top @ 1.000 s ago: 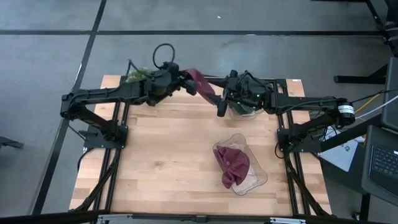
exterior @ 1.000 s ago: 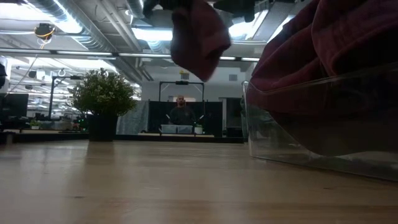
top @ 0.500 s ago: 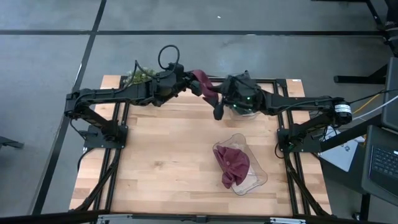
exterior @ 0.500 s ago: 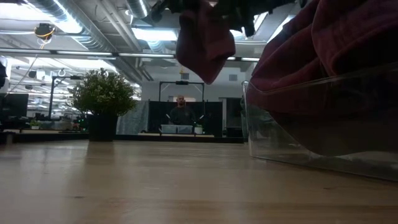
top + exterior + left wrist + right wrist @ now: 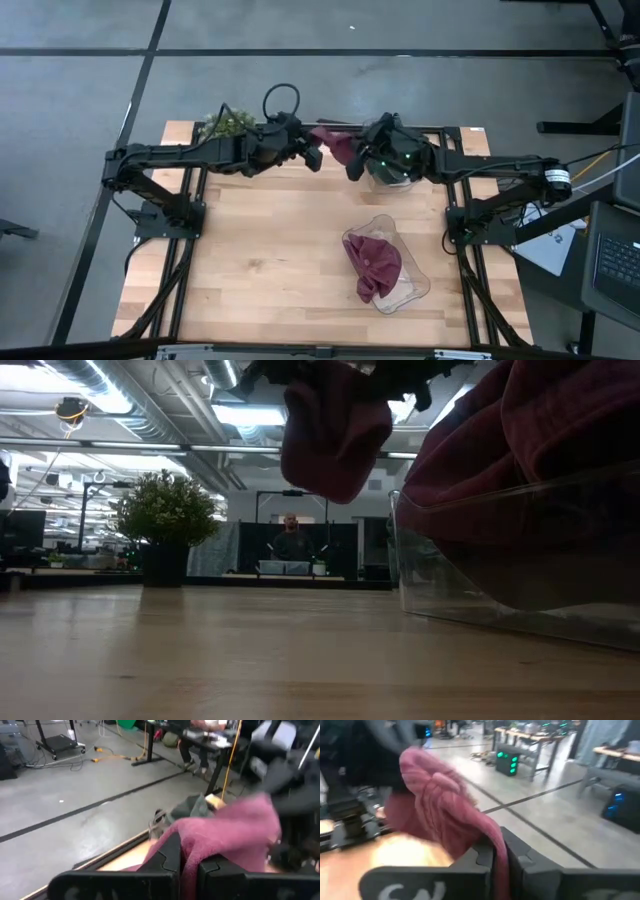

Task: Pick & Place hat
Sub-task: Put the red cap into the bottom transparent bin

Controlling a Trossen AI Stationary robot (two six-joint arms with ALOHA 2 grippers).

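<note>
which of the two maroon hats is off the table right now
The hat held up between the left tool and right tool at the table's far edge; the other hat lies in the clear tray.

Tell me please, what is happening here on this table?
Both arms hold one dark red hat in the air over the table's far edge. The left gripper is shut on one side of it and the right gripper is shut on the other, so it looks like a handover. A second red hat already lies in the clear bin nearer the front.
</note>
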